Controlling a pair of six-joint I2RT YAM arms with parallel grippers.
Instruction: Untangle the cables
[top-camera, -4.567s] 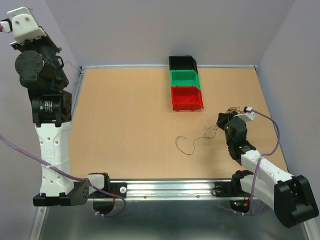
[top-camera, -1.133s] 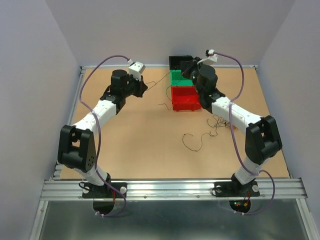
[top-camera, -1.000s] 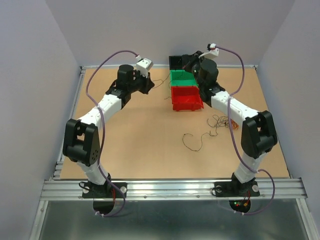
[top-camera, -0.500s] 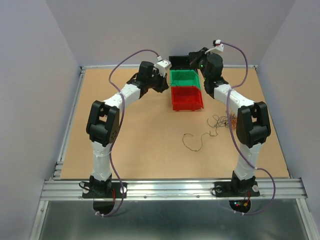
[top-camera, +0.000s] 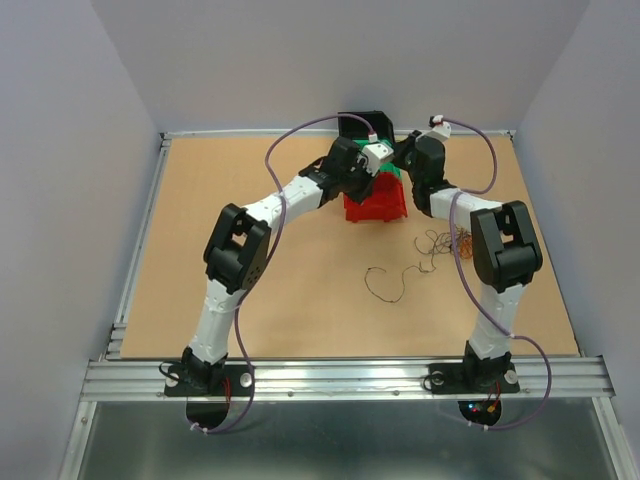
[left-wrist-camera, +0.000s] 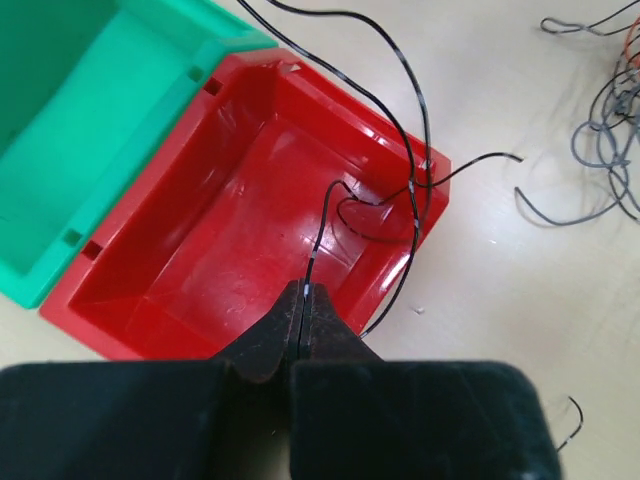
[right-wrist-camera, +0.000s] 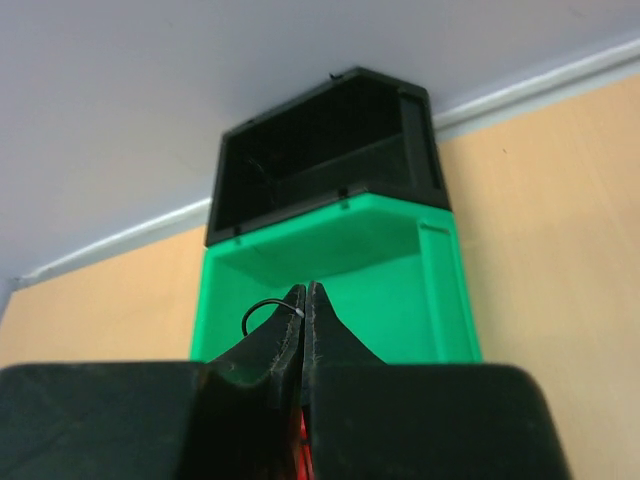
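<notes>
- The left pincer is clamped shut on a thin black wire, directly above the red bin.
- From the tips, the black wire runs ahead, loops over the bin's inside, crosses its far right rim and trails onto the worktop.
- The green bin touches the red bin, ahead and to the left of the left pincer.
- The other cables, a grey and orange tangle, lie on the worktop ahead and well to the right of that pincer, apart from the bins.
- The right pincer is closed on a dark wire, whose small loop curls just left of its tips.
- Ahead of the right pincer sits the green bin, with the black bin touching it beyond.
- From above, both pincers hang close together over the bins. A loose strand lies alone on the worktop, well behind them.
</notes>
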